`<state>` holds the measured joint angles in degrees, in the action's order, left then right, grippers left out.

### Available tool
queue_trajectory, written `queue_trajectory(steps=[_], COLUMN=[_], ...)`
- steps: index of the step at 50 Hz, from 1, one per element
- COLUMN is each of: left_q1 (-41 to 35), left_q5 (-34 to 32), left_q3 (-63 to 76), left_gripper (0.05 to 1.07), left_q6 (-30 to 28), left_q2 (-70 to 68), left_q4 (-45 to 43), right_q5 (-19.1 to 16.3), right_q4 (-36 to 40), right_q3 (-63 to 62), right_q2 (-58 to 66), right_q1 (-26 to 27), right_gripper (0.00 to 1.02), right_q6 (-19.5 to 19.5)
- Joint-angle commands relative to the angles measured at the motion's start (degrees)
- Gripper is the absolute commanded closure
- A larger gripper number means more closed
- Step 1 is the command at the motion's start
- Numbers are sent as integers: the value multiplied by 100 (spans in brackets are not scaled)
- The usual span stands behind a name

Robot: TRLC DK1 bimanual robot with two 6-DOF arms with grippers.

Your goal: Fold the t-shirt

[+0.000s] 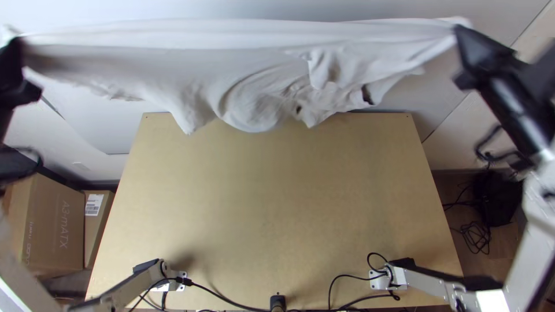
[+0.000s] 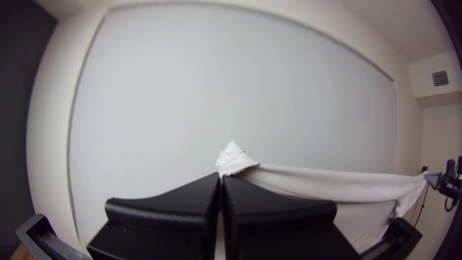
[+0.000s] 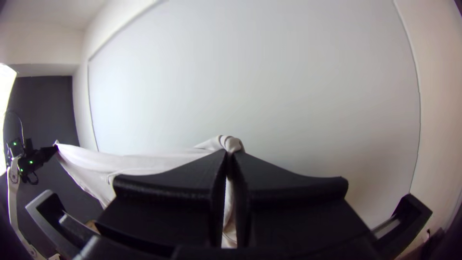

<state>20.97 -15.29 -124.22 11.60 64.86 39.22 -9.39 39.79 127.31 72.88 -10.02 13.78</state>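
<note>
"Where are the edges?"

"Left first: the left gripper (image 1: 22, 43), out past the tabletop (image 1: 272, 196), pinches one end of the white t-shirt (image 1: 254, 55). The shirt hangs stretched along its top, drooping in loose folds that overlap the far edge in the top view. The right gripper (image 1: 460, 32) has its fingers closed on the other end."

"And the obstacles?"

"Cardboard boxes (image 1: 55, 222) at left, black cables (image 1: 222, 297) along the near edge (easy to snag), coiled cable (image 1: 477, 234) on the right-hand floor."
</note>
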Motion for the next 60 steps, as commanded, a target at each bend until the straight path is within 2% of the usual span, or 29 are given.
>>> queue_trajectory(steps=[1, 6, 14, 28, 36, 44, 49, 54, 60], left_q1=[188, 170, 21, -93, -102, -454, -647, -805, -1104], left_q5=[386, 474, 465, 465, 457, 237, 298, 369, 474], left_q3=[241, 540, 1093, 1911, 4117, 6490, 7676, 8283, 8590], left_gripper=[105, 105, 105, 105, 105, 105, 105, 105, 105], left_q6=[-26, -61, -35, -26, 9, -8, -166, -342, -544], left_q2=[-949, -1591, -2144, -2162, -2461, -2636, -2469, -1863, -1098], left_q4=[-161, -81, 173, 138, -494, -1083, -1716, -2085, -2657], right_q5=[280, 253, 209, 148, 148, 148, 148, 148, 148], right_q4=[55, 477, 996, 899, 380, -850, -1544, -2169, -2705], right_q3=[-22, -30, -189, -1243, -3247, -6007, -7237, -8011, -8310], right_q2=[-978, -1540, -2129, -2261, -2296, -2516, -2366, -1865, -1259], right_q1=[27, 18, 35, 18, -123, -439, -606, -677, -641], right_gripper=[100, 100, 100, 100, 100, 100, 100, 100, 100], right_q6=[406, 617, 687, 679, 793, 986, 1074, 1083, 1180])
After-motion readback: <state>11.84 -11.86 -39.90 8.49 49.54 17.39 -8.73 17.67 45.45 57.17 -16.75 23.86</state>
